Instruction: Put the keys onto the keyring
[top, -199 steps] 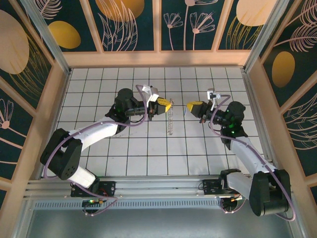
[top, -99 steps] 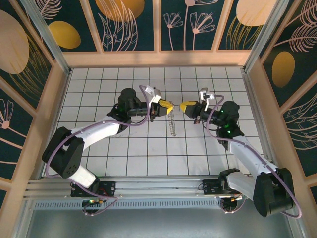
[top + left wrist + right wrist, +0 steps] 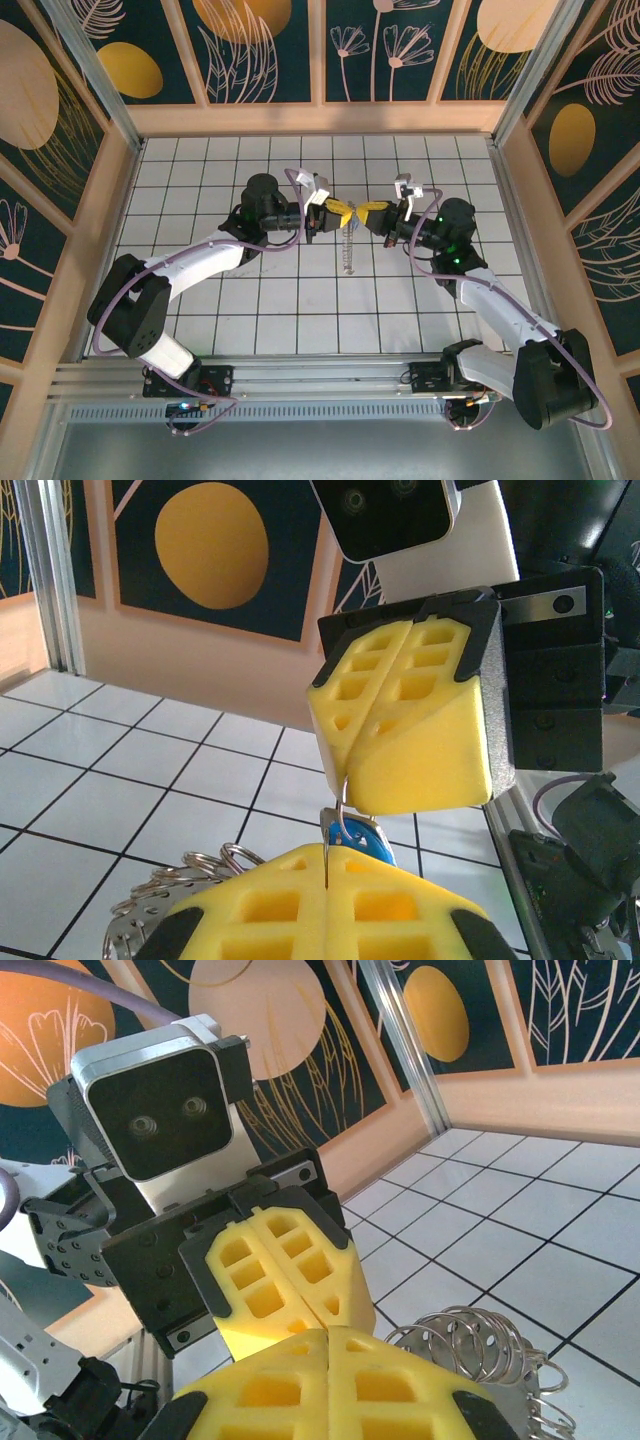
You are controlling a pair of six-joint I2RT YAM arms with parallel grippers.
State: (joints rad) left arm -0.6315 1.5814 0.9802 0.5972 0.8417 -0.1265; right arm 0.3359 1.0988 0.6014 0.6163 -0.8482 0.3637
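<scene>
The left claw [image 3: 328, 875] hides most of the key [image 3: 365, 842]; the keyring [image 3: 140, 920] is cropped below.

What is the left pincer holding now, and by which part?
The left pincer is shut on the keyring. It pinches the thin wire loop itself, and the strung silvery pieces hang free beside it.

The top external camera looks steeply down from the near side, far enough to hold the whole tiled table [image 3: 300, 310]. The wrist cameras sit close behind the left gripper [image 3: 327, 875] and right gripper [image 3: 328, 1345], facing each other; both share the keyring [image 3: 180, 885].
</scene>
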